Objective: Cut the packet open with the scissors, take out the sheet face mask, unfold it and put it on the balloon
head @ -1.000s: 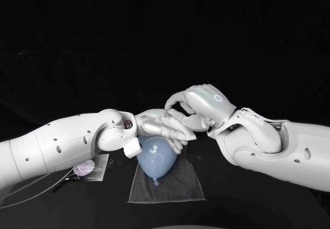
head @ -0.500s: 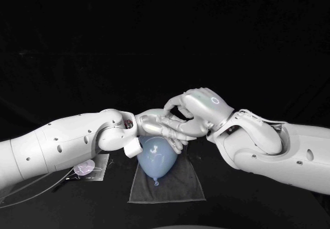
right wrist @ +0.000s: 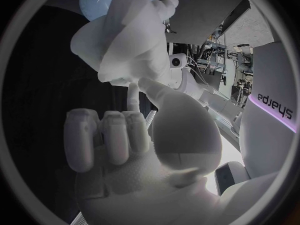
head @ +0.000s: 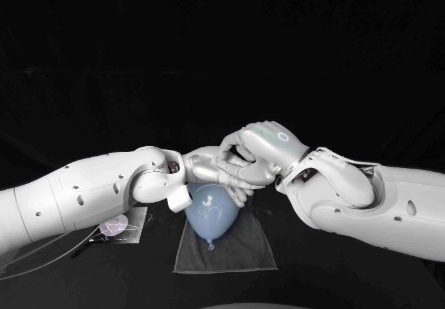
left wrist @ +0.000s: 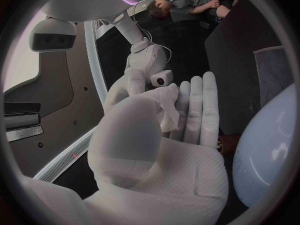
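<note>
A pale blue balloon (head: 211, 215) lies on a dark grey cloth (head: 243, 254) at the table's middle, its knot toward me. My left hand (head: 220, 172) hovers over the balloon's far end and holds the crumpled white sheet face mask (left wrist: 165, 105) against its fingers, beside the balloon (left wrist: 270, 145). My right hand (head: 267, 147) sits right against it from the far right, most fingers curled in. In the right wrist view its thumb and one finger (right wrist: 132, 97) reach up and meet at the bundle in my left hand (right wrist: 128, 40). The opened packet (head: 119, 226) lies under my left forearm.
Both forearms come in from the sides, the hands meeting over the cloth's far edge. Dark bare table lies beyond the hands and to the right of the cloth.
My right hand has dropped a little and closed in on the left hand, its fingers still curled over it. The left hand and the balloon have stayed put.
</note>
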You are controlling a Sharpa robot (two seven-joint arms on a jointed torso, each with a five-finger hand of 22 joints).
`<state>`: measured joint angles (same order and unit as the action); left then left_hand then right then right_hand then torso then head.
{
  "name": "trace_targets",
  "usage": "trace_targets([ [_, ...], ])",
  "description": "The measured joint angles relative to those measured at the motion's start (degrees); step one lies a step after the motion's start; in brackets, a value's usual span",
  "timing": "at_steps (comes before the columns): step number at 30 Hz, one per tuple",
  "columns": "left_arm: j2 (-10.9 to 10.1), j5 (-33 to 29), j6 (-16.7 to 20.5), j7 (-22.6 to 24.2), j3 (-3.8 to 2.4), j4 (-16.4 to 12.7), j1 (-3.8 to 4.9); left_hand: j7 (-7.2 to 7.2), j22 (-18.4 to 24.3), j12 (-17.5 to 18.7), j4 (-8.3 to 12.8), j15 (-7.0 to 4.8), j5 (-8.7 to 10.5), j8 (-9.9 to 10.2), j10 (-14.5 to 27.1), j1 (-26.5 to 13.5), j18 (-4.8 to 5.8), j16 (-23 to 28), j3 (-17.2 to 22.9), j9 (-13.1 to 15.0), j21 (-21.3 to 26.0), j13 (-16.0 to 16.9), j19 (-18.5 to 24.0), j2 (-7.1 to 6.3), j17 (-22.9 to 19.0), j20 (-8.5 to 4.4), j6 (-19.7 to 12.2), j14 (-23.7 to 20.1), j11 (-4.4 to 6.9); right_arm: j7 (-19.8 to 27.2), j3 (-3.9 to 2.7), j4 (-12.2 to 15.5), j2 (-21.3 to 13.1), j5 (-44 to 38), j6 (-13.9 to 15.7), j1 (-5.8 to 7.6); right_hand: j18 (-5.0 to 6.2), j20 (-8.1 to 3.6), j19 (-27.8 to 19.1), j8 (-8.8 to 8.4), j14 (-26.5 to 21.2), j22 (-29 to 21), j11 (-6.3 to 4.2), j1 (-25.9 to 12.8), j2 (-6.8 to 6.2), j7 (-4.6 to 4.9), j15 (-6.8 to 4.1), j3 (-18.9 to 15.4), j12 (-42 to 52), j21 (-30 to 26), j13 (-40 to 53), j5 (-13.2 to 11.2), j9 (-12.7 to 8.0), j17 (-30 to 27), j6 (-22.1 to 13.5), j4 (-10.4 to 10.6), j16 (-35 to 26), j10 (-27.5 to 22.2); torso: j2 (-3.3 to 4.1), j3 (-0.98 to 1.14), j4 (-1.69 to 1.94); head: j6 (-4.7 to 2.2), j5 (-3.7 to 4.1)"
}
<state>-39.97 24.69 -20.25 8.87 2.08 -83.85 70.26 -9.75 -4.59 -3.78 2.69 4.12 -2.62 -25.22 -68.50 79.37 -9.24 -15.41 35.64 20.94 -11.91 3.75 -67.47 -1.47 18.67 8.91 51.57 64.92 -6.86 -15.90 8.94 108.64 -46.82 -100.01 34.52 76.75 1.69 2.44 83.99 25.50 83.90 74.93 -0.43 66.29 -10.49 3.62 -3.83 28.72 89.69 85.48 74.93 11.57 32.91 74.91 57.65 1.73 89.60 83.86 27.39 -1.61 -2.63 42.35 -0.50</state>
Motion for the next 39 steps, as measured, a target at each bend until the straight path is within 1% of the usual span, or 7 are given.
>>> trace_targets([
  [3, 0.0, 0.1, 0.0, 0.0, 0.00, 0.0, 0.00, -0.09, 0.0, 0.0, 0.0, 0.00, 0.00, 0.0, 0.0, 0.0, 0.00, 0.0, 0.0, 0.0, 0.0, 0.0, 0.0, 0.00, 0.1, 0.00, 0.1, 0.0, 0.00, -0.3, 0.02, -0.2, 0.2, 0.0, -0.7, -0.02, 0.00, -0.39, 0.0, 0.00, 0.1, 0.0, -0.19, 0.6, 0.02, -0.25, -0.27, 0.6, 0.0, 0.0, 0.0, 0.9, 0.7, 0.0, -0.2, -0.2, 0.2, 0.2, -0.01, -0.01, -0.01, 0.05, -0.04],
  [18, -0.1, 0.5, 0.3, -0.4, 0.09, 0.1, -0.06, -0.09, 0.0, 0.0, 0.0, 0.01, 0.00, 0.2, 0.0, 0.0, 0.02, 0.0, 0.0, 0.0, 0.0, 0.0, 0.0, 0.00, 0.1, 0.00, 0.1, 0.0, 0.00, -1.1, -0.05, -0.7, 0.8, -0.3, -2.9, 0.04, 0.00, -0.39, 0.0, 0.00, 0.1, 0.0, -0.19, 0.6, 0.02, -0.09, -0.27, 1.2, 0.1, 0.0, 0.0, 0.3, 1.9, 0.0, -0.5, 0.5, 0.2, 0.2, -0.02, -0.01, -0.01, 0.25, -0.08],
  [21, -0.1, 0.5, 0.4, -0.5, 0.09, 0.1, -0.06, -0.09, 0.0, 0.0, 0.0, 0.02, 0.00, 0.3, 0.0, 0.0, -0.11, 0.0, 0.0, 0.0, 0.0, 0.0, 0.0, -0.01, 0.1, 0.00, 0.1, 0.0, 0.00, -1.1, -0.03, -0.7, 0.8, -0.6, -3.0, 0.03, 0.00, -0.39, 0.0, 0.05, 0.1, 0.0, -0.29, 2.5, 1.92, -0.55, -0.27, 4.2, 0.1, 0.0, 0.0, -0.3, 3.1, 0.0, -1.0, 0.0, 0.2, 0.1, -0.02, 0.00, -0.01, 0.26, -0.04],
  [22, -0.1, 0.5, 0.4, -0.5, 0.08, 0.1, -0.06, -0.08, 0.0, 0.0, 0.0, 0.02, 0.00, 0.2, 0.0, -0.1, -0.21, 0.0, 0.0, 0.0, 0.0, 0.0, 0.0, -0.08, 0.1, 0.00, 0.1, 0.0, 0.00, -1.1, 0.00, -0.7, 0.9, -0.7, -3.0, 0.02, 0.00, -0.39, 0.0, 0.33, 0.1, 0.0, -0.29, 2.8, 2.99, -0.53, -0.27, 5.9, 0.1, 0.0, 0.0, -0.5, 3.8, 0.0, -1.0, -0.1, 0.2, 0.1, -0.02, 0.00, -0.01, 0.26, -0.01],
  [24, -0.2, 0.5, 0.6, -0.5, 0.01, 0.2, -0.02, -0.08, 0.0, 0.0, 0.0, 0.02, 0.00, 0.1, 0.0, -0.1, -0.51, 0.0, 0.0, 0.0, 0.0, 0.0, 0.0, -0.08, 0.1, 0.00, 0.1, 0.0, 0.00, -1.0, 0.08, -0.7, 0.8, -0.9, -2.8, -0.03, 0.00, -0.39, 0.0, 0.31, 0.1, 0.0, -0.29, 3.3, 4.16, -0.21, -0.27, 10.0, 0.1, 0.0, 0.0, -2.5, 4.4, 0.0, -1.3, -0.6, 0.2, 0.1, -0.03, 0.00, -0.01, 0.23, 0.04],
  [29, -0.1, 0.5, 0.7, -0.4, -0.03, 0.1, 0.03, -0.08, 0.0, 0.0, 0.0, 0.03, 0.00, 0.0, 0.0, -0.1, -0.57, 0.0, 0.0, 0.0, -0.2, 0.0, 0.0, -0.08, 0.1, 0.00, 0.1, 0.0, 0.00, -0.8, 0.11, -0.4, 0.2, -1.3, -1.4, -0.07, 0.00, -0.39, 0.0, 0.31, 0.1, 0.0, -0.29, 2.7, 5.05, 0.02, -0.27, 14.6, 0.1, 0.0, 0.0, -4.3, 4.9, 0.0, -1.3, -1.4, 0.1, 0.1, -0.02, 0.02, 0.01, 0.12, 0.12],
  [39, -0.2, 0.5, 0.7, -0.4, 0.01, 0.0, 0.00, 0.02, 0.0, 0.0, 0.0, -0.03, 0.12, 0.0, 0.0, 0.1, -0.56, 0.0, 0.0, 0.0, -0.2, 0.0, 0.0, 0.08, 0.1, 0.00, 0.0, 0.0, 0.00, 0.7, -0.06, 1.2, -4.2, -0.5, 4.5, -0.06, -0.01, -0.38, 0.0, 0.31, 0.1, 0.0, -0.29, 1.9, 5.86, 0.02, -0.26, 15.7, 0.1, -0.1, 0.0, -6.1, 4.9, 0.0, -1.3, -2.3, 0.2, 0.1, -0.03, 0.02, -0.01, -0.03, 0.18],
])
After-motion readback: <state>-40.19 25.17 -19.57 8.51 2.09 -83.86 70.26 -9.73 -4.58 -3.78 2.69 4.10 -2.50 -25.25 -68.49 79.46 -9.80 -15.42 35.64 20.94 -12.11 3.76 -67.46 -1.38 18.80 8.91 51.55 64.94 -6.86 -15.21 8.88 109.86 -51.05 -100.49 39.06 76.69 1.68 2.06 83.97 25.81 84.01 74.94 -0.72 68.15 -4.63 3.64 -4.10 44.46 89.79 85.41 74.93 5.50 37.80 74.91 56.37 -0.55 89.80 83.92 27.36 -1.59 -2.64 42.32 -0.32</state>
